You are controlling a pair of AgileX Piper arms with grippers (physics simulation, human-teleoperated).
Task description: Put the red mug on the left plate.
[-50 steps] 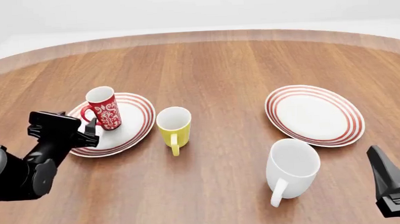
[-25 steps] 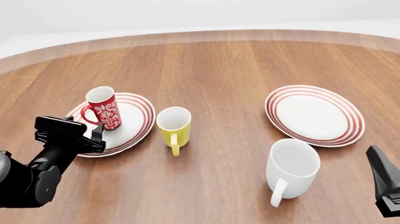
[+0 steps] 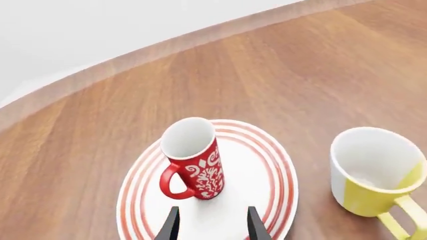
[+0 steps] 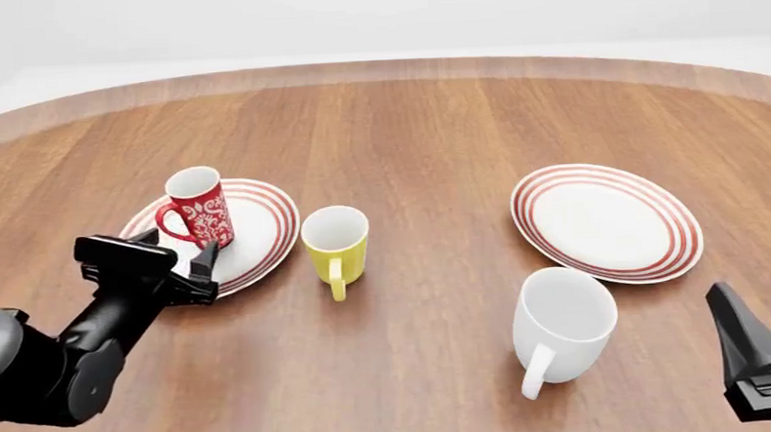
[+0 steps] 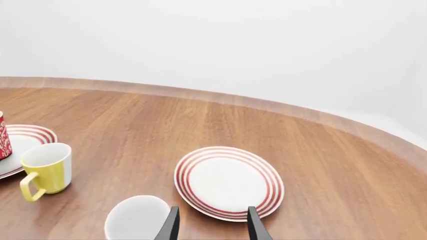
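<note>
Since the red mug (image 4: 199, 208) stands upright on the left plate (image 4: 265, 239), about at its middle with the handle facing my left arm, I judge the placing done and only the withdrawal left. My left tool (image 3: 211, 224) hangs near the mug on my side of it, its two fingers spread with a gap between them, holding and touching nothing. Next I'd pull that arm straight away from the bench (image 4: 421, 136) without nudging the plate. My right tool (image 5: 211, 224) is likewise spread and empty.
</note>
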